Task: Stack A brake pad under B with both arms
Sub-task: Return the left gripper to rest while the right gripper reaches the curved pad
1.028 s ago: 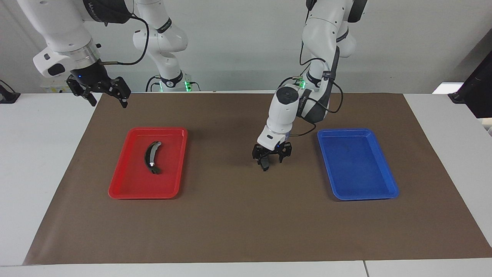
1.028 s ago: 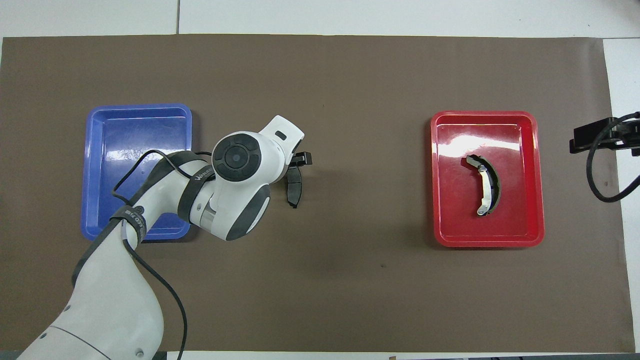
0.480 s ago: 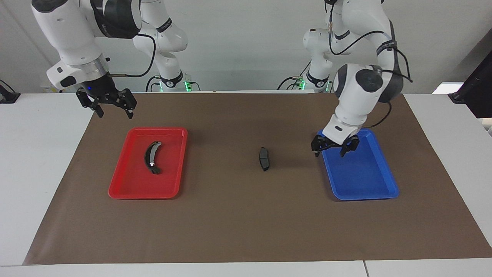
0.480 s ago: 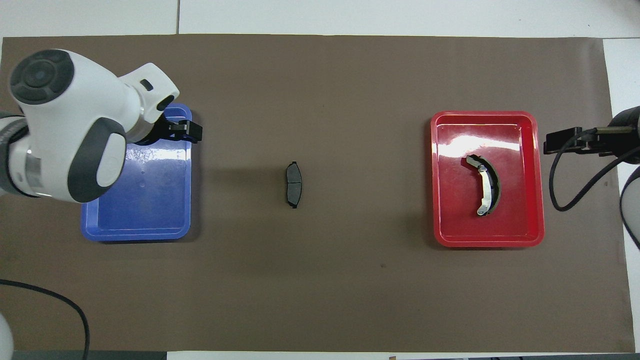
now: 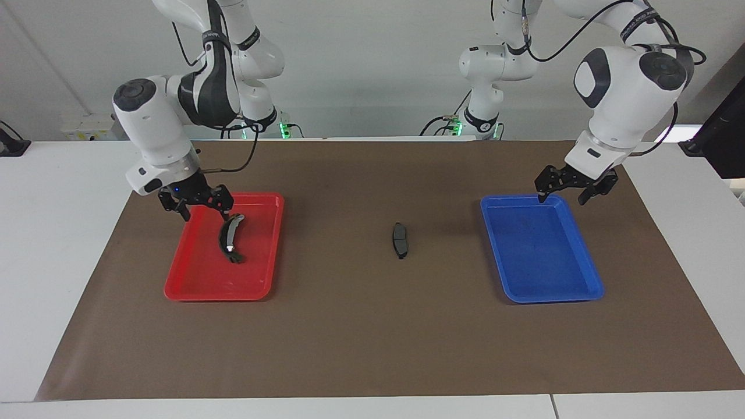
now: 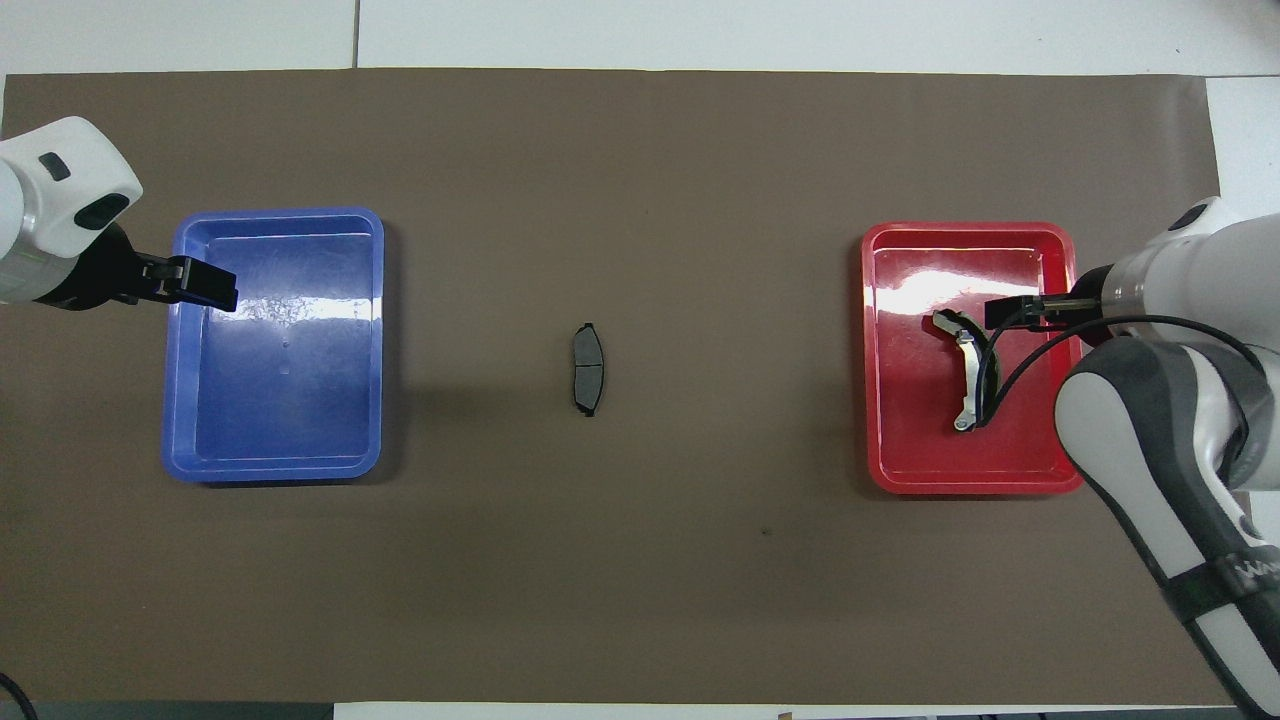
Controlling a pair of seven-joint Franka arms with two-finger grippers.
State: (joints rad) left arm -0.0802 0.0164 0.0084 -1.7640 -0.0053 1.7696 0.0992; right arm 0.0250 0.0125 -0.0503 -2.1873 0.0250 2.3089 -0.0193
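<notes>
B (image 5: 230, 238) under right hand (image 5: 199, 214), hand open

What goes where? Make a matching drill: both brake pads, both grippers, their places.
1 short dark grey flat brake pad
2 long black crescent brake pad with grey strip
3 left gripper
4 right gripper

a lying in red plastic tray
b open over blue plastic tray's rim
c on brown mat between trays
d open over red tray

Pairs: 1-c, 2-a, 3-b, 4-d
</notes>
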